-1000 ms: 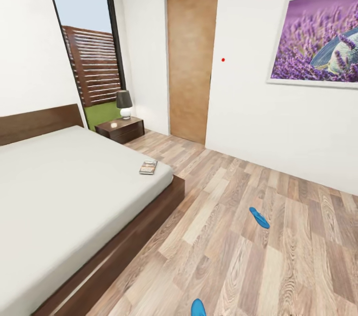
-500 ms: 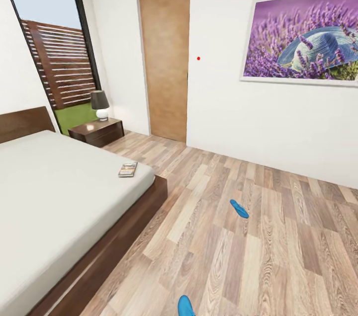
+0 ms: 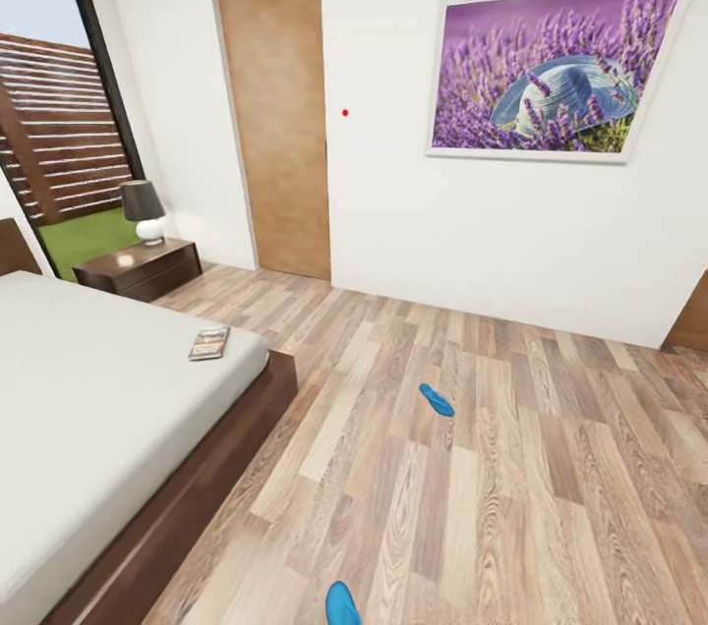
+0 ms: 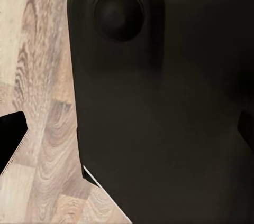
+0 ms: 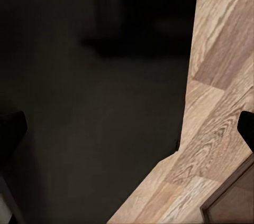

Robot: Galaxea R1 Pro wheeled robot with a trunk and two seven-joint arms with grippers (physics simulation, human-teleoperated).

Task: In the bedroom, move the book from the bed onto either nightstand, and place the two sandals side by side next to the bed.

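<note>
- A large low bed point(image 3: 88, 409) with a dark brown wooden frame and pale grey-white mattress lies along the left side of a bedroom with a wood-plank floor point(image 3: 511, 507).
- A framed picture of purple lavender and a blue hat point(image 3: 556, 65) hangs on the white wall beside a plain wooden door point(image 3: 275, 114).
- A small dark brown wooden nightstand point(image 3: 138, 268) stands beyond the bed's far corner, carrying a dark-shaded white lamp point(image 3: 146, 210).
- A thin light-covered paperback book point(image 3: 209, 343) rests on the mattress near that corner.
- Two bright blue flip-flop sandals lie well apart on the floor: one point(image 3: 436, 400) mid-room, one point(image 3: 342, 603) near the view's bottom edge.
- Both wrist views face dark robot bodywork over floor planks; whether either set of jaws is apart or together cannot be told.
</note>
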